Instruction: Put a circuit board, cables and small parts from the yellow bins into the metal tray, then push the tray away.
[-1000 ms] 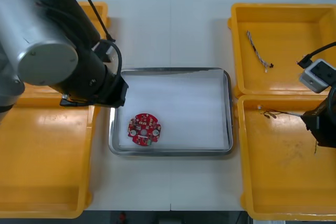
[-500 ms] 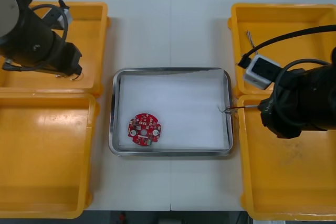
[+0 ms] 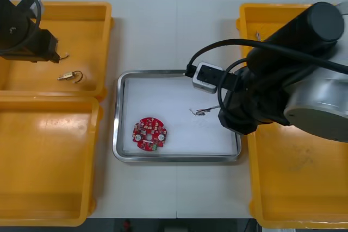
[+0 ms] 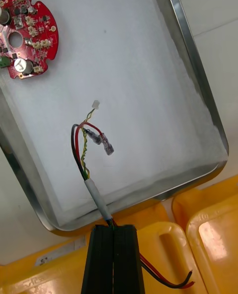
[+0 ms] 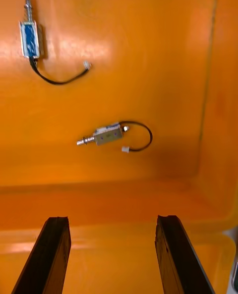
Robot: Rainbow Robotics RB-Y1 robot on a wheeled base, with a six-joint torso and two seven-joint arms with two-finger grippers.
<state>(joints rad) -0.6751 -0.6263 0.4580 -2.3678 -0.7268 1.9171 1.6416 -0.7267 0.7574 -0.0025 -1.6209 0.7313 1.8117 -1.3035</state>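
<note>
- Since half a second ago the right gripper (image 4: 113, 228) has moved in from the right rim of the tray (image 3: 176, 73) — it now hangs over the white inside, right of the middle.
- Its fingers are pressed onto the cable (image 4: 85, 147), pinching it at the pale wrapped stretch. Past the tips the red, yellow and black strands fan out and curl over the liner.
- Whether the cable's free ends touch the liner I cannot tell.
- A red and black tail of the same cable trails behind the fingers, above the right bins (image 4: 213, 229).
- Over the same half second the left arm has drawn back toward the far left corner of the far left bin (image 3: 87, 9), baring a part (image 3: 68, 75) by that bin's near wall.
- Left gripper (image 5: 112, 222) hovers above that bin's floor with its fingers spread wide, holding nothing.
- Two parts lie on the floor beyond those fingers: the nearer part (image 5: 106, 135) has a black lead curled into a loop, and the farther part (image 5: 29, 38) is blue-sided with a black lead too — both are well apart from the fingers and from each other.
- Board (image 3: 149, 133) lies flat in the tray's near left corner, well apart from the cable.
</note>
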